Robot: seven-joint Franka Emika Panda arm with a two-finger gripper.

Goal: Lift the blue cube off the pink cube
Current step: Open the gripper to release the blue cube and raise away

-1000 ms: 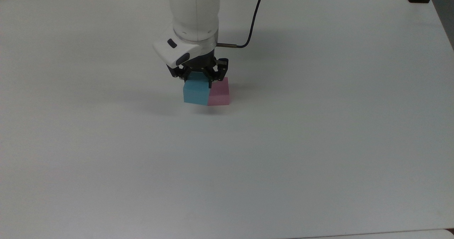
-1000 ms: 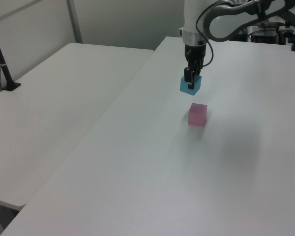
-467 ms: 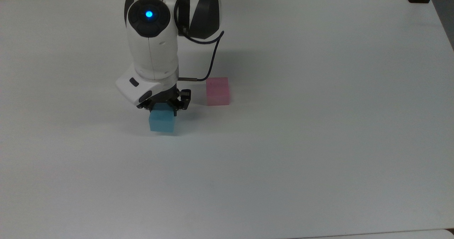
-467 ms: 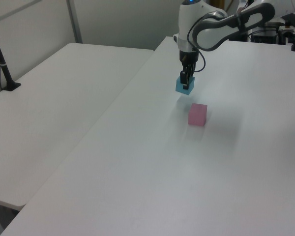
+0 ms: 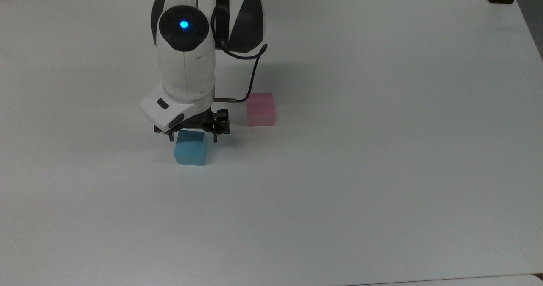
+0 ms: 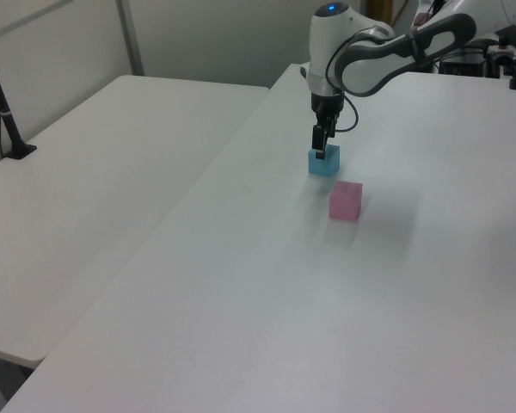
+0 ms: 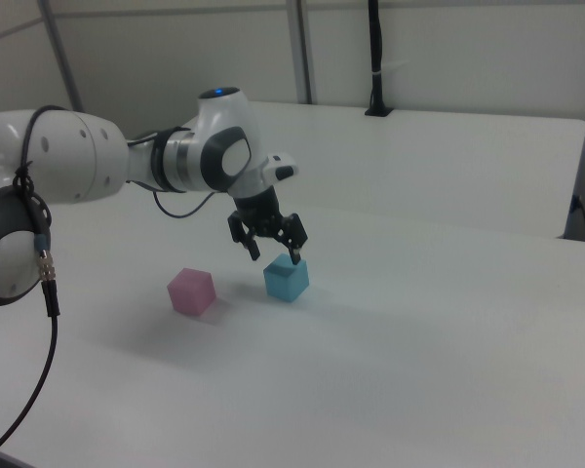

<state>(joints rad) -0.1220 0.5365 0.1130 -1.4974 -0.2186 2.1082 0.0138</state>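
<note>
The blue cube [image 5: 190, 148] [image 6: 323, 161] [image 7: 287, 278] sits flat on the white table [image 5: 382, 150] [image 6: 241, 284] [image 7: 419, 351], no longer stacked on anything. Taking this cube as the reference: the pink cube [image 5: 260, 109] [image 6: 346, 200] [image 7: 192, 291] stands on the same tabletop, apart from it, with bare table between the two. In the top view the pink cube lies to the blue cube's right and slightly farther up the frame; in the right view it lies to the blue cube's left.

Directly above the blue cube hangs the gripper [image 5: 193, 134] [image 6: 321, 144] [image 7: 274, 256]. Its fingers are spread wider than the cube, one tip [image 5: 171, 136] off the cube's left edge and the other off its right edge in the top view. In the right view the fingertips appear to sit just over the cube's top face without clamping it, though contact at the tips cannot be settled from these angles.

Above the gripper, the white arm [image 5: 184, 57] [image 6: 387, 52] [image 7: 97, 166] carries a lit blue indicator, and a dark cable [image 5: 250, 74] loops from the wrist toward the pink cube's side.
</note>
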